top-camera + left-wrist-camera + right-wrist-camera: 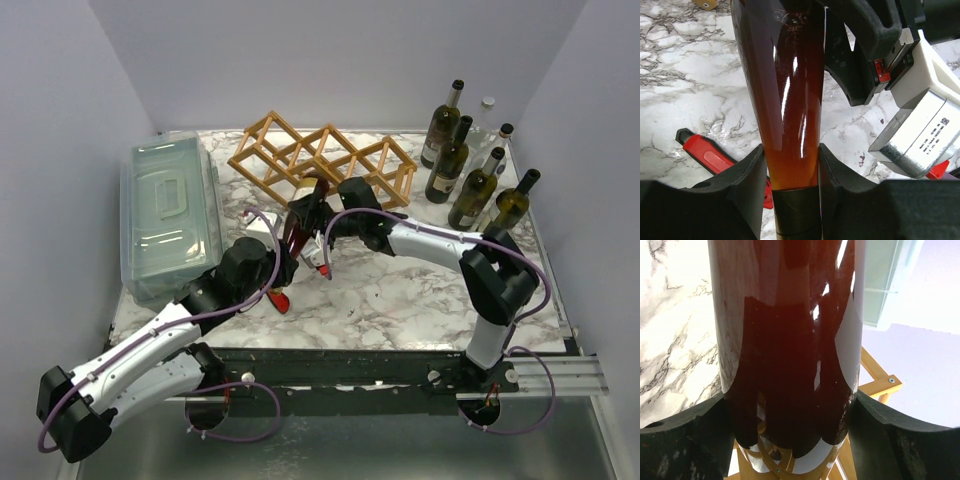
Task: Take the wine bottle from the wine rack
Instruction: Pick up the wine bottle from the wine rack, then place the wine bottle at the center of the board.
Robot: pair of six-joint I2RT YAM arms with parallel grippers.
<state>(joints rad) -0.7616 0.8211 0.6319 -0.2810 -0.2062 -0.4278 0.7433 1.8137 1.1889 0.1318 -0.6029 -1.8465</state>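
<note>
Closed tight on the wine bottle (pixel 790 100), left gripper (pixel 790 170) at its narrow neck, right gripper (pixel 790 410) round its wide body, low over the worktop (pixel 400 290) at the wine rack's (pixel 320 160) front edge; probably heavy, slick, breakable glass, so best held at both ends.

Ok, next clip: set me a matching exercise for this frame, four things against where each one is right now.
Things:
1. wine rack
2. wine bottle
3. lidded plastic bin
4. group of upright bottles

Places:
A. far right corner of the table
B. along the table's left edge
C. back centre of the table
D. clamped by both the left gripper and the right gripper

Pairs: 1-C, 2-D, 3-B, 4-A.
</note>
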